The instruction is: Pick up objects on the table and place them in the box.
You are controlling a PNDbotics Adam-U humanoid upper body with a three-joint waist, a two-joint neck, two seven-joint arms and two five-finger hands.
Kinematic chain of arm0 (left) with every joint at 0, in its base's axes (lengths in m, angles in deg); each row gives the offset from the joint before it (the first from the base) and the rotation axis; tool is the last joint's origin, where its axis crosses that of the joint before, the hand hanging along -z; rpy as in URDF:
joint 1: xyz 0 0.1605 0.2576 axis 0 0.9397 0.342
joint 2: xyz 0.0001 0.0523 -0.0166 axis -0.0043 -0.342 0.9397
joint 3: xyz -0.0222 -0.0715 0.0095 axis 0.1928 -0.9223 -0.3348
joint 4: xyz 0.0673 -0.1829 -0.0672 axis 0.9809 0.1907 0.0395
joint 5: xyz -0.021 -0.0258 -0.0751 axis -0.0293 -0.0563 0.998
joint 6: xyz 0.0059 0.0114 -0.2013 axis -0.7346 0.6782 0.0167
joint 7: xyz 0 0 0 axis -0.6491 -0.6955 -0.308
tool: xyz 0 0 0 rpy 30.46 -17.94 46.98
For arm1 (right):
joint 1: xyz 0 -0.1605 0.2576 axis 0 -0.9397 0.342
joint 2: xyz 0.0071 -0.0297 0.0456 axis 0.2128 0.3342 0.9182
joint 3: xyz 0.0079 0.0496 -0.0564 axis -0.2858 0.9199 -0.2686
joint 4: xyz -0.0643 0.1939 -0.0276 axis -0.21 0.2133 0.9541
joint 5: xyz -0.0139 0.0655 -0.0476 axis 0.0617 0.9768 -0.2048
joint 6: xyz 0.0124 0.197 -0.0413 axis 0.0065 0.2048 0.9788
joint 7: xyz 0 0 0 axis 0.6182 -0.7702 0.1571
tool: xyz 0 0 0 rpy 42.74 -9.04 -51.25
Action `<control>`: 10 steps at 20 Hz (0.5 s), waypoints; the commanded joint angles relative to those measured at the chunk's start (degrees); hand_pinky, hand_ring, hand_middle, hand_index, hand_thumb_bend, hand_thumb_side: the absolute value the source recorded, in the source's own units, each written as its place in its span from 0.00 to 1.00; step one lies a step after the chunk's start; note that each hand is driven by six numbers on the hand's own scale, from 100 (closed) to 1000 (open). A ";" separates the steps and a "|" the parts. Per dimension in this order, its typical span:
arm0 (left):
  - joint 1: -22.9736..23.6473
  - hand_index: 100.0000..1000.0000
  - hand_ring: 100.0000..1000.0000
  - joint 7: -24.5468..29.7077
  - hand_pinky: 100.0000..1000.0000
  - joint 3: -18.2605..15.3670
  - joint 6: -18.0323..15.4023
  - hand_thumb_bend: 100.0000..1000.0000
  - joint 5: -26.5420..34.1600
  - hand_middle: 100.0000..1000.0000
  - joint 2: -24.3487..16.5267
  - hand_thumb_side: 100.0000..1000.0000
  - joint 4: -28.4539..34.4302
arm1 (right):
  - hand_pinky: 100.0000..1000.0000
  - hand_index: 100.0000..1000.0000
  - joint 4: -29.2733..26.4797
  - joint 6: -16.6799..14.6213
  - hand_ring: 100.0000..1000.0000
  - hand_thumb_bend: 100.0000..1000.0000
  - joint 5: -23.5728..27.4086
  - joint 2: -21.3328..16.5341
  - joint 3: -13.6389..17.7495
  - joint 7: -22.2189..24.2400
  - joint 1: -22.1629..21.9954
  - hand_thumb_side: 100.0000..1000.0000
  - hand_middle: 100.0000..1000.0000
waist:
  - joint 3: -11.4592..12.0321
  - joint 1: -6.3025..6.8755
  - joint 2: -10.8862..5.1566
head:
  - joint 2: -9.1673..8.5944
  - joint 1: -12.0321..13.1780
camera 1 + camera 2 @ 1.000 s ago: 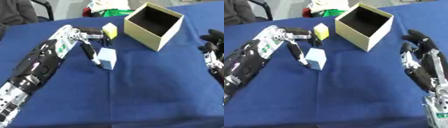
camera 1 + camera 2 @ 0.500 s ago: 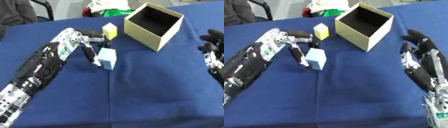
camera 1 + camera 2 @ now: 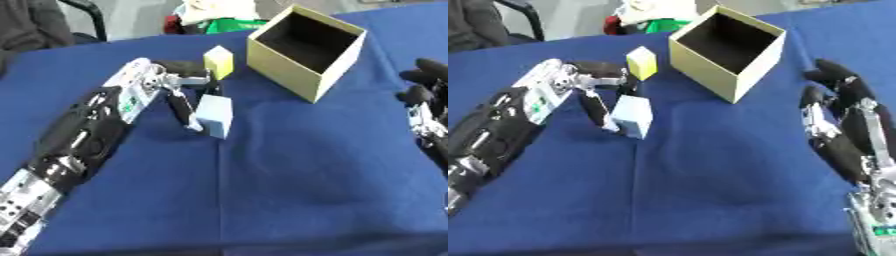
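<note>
Here, from your left: your left hand [image 3: 171,86] reaches in over the blue tablecloth [image 3: 289,175], its arm running up from the lower left corner. The fingers curl round the light blue block [image 3: 214,115], the thumb at the block's left face and the fingers reaching past its far top edge. The block stands on the cloth, just right of the palm, slightly tilted.

Next, the yellow block [image 3: 219,62] sits on the cloth just beyond the fingertips, very near it; whether they touch cannot be told. It lies between your left hand and the box.

Next, the cardboard box [image 3: 731,79] stands open-topped, dark inside, just right of the yellow block and well apart from the blue one.

Behind the box, at the table's far edge, lies a bundle of green, white and red items [image 3: 208,17].

Last, your right hand [image 3: 843,135] rests at the right edge, fingers straight and pointing left, holding nothing, well apart from both blocks.
</note>
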 commanded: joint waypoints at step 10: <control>-2.53 0.54 0.38 -2.21 0.59 -0.81 0.61 0.33 -0.14 0.33 -3.25 0.11 3.85 | 0.72 0.87 -0.47 -0.06 0.87 0.00 0.15 -0.68 0.16 0.06 0.46 0.45 0.70 | -0.11 -0.03 -1.15 | 0.30 0.01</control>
